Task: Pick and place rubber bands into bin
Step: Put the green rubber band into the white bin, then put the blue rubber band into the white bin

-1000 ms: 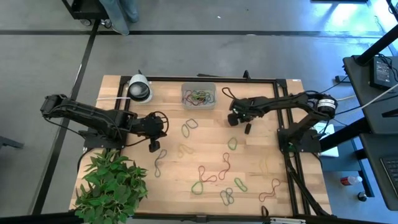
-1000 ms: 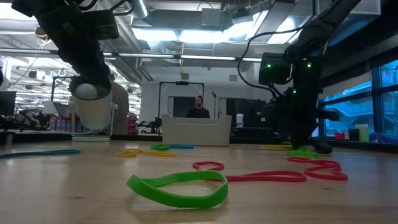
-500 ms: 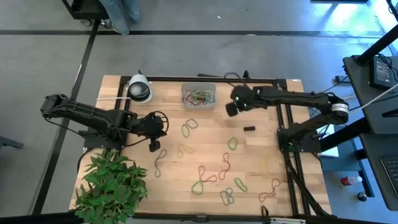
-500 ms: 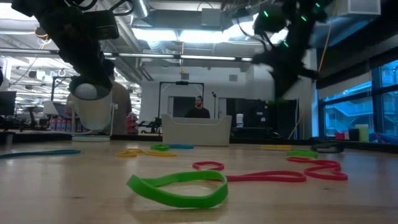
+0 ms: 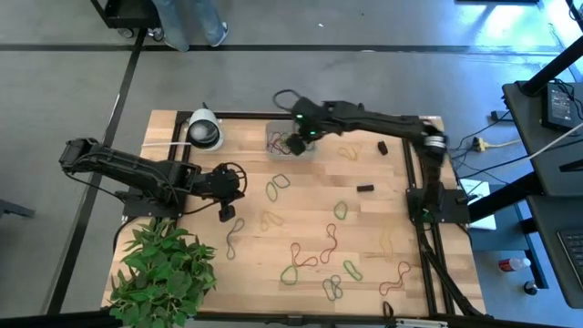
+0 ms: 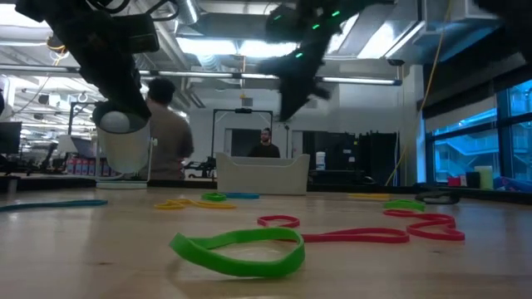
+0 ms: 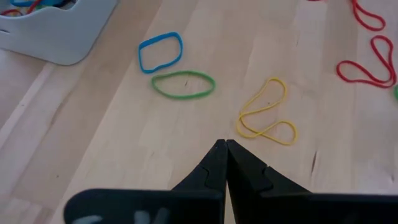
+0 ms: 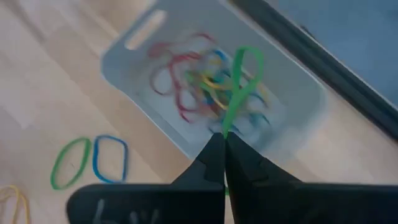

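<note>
The bin [image 5: 290, 142], a clear shallow tray, stands at the table's far middle with several coloured rubber bands [image 8: 193, 87] inside. My right gripper [image 8: 222, 138] hangs over it [image 5: 294, 144], shut on a green rubber band [image 8: 239, 87]. Many more rubber bands lie flat on the wood: green [image 5: 340, 210], red [image 5: 328, 244], a green one near the low camera [image 6: 237, 249]. My left gripper [image 7: 222, 147] is shut and holds nothing, left of the table's middle [image 5: 225, 214], above a yellow band [image 7: 267, 118], a green one [image 7: 183, 84] and a blue one [image 7: 160, 51]. My right gripper pinches one end of the green rubber band [image 8: 226, 127] between its two fingertips, coming from above and slanting down. The band is lifted clear of the table and hangs as a narrow loop below the fingers, over the bin's inside.
A white lamp-like device sits at the far left and a leafy plant [image 5: 164, 273] at the near left corner. Two small black pieces [image 5: 364, 189] [image 5: 383, 146] lie on the right half. A person [image 6: 166, 124] walks behind the table's far side.
My right gripper has risen from the table's right half and swung toward the far edge and left, rolling as it went, and now stands over the bin with the green band hanging from it. A person has come further into view behind the table.
</note>
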